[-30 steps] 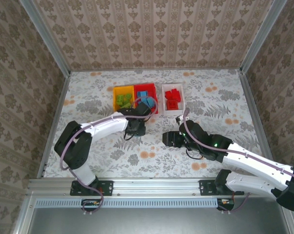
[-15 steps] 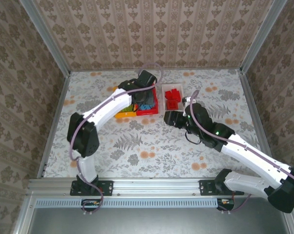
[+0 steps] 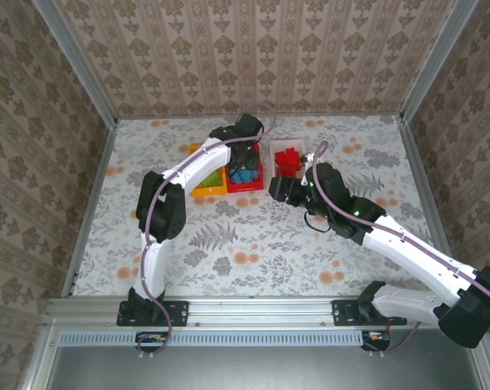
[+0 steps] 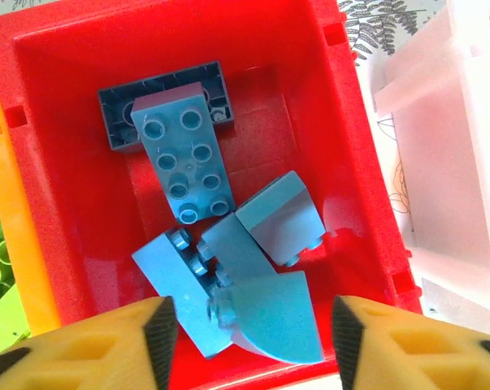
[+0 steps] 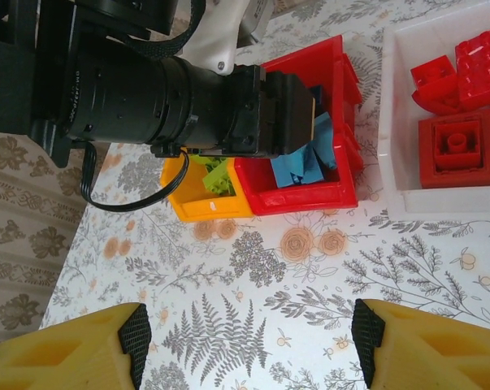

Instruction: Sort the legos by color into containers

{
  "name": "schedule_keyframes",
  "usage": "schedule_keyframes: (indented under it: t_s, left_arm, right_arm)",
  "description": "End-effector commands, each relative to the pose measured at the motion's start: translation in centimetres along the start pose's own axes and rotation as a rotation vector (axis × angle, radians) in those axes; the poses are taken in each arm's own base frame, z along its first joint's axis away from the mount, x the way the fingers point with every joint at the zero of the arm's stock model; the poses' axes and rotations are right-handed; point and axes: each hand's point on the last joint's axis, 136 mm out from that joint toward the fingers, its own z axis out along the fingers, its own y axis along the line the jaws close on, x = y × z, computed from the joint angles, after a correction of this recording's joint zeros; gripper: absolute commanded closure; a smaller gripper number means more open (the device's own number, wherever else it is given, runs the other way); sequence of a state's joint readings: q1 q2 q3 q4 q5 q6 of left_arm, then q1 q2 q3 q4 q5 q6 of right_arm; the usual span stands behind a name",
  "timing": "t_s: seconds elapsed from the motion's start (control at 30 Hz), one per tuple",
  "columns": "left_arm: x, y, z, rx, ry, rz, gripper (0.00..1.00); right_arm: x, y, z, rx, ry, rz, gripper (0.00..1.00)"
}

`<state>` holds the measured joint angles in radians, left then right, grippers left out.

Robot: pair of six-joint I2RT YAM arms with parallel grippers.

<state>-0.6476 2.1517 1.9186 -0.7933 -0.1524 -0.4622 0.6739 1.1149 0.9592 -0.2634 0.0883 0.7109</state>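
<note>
Several light blue legos [image 4: 184,154] lie in the red container [image 4: 66,162]. My left gripper [image 4: 253,337] hovers open just above them, over a curved blue brick [image 4: 281,317] that rests loose in the pile. Seen from above, this gripper [image 3: 245,162] reaches over the red container [image 3: 246,187]. Lime green legos [image 5: 216,175] fill the yellow container [image 5: 204,203], and red legos [image 5: 460,146] sit in the white container [image 5: 399,122]. My right gripper [image 5: 251,337] is open and empty over the floral table, just in front of the containers.
The three containers stand side by side at the back middle of the table [image 3: 350,162]. My left arm's wrist and camera [image 5: 171,97] hang over the red and yellow containers. Metal frame posts [image 3: 419,171] border the table on both sides.
My left arm swung from the table in front of the containers up over the red one, and its jaws opened. My right gripper moved back toward the containers.
</note>
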Motion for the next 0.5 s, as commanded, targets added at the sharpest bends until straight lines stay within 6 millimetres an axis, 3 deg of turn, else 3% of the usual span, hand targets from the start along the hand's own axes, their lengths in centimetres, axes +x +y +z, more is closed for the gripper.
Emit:
schedule_keyframes:
  t_s: [0.0, 0.1, 0.23, 0.27, 0.3, 0.33, 0.47]
  left_arm:
    - [-1.0, 0.0, -2.6, 0.019, -0.028, 0.003, 0.42]
    - [-2.1, 0.1, -5.7, 0.034, -0.085, -0.011, 0.42]
    - [-2.7, 0.9, -11.8, 0.074, -0.200, -0.066, 0.37]
    - [-2.3, 1.4, -12.8, 0.082, -0.221, -0.090, 0.30]
    - [-1.9, 2.0, -14.2, 0.091, -0.249, -0.111, 0.23]
    - [-1.1, 2.9, -15.3, 0.105, -0.270, -0.139, 0.01]
    - [3.1, 8.0, -18.5, 0.115, -0.335, -0.257, 0.00]
  right_arm:
    - [0.2, 0.0, 0.2, -0.015, 0.012, 0.007, 0.29]
    - [-0.2, 0.2, -0.2, -0.013, 0.012, -0.012, 0.29]
    - [-1.1, -1.0, -1.1, 0.047, 0.023, -0.045, 0.24]
    - [-1.2, -1.8, -1.1, 0.080, 0.034, -0.042, 0.20]
    - [-1.3, -2.7, -1.2, 0.120, 0.039, -0.037, 0.05]
    - [-1.5, -3.8, -1.3, 0.164, 0.040, -0.033, 0.00]
    - [-3.1, -8.4, -3.4, 0.371, -0.075, -0.065, 0.00]
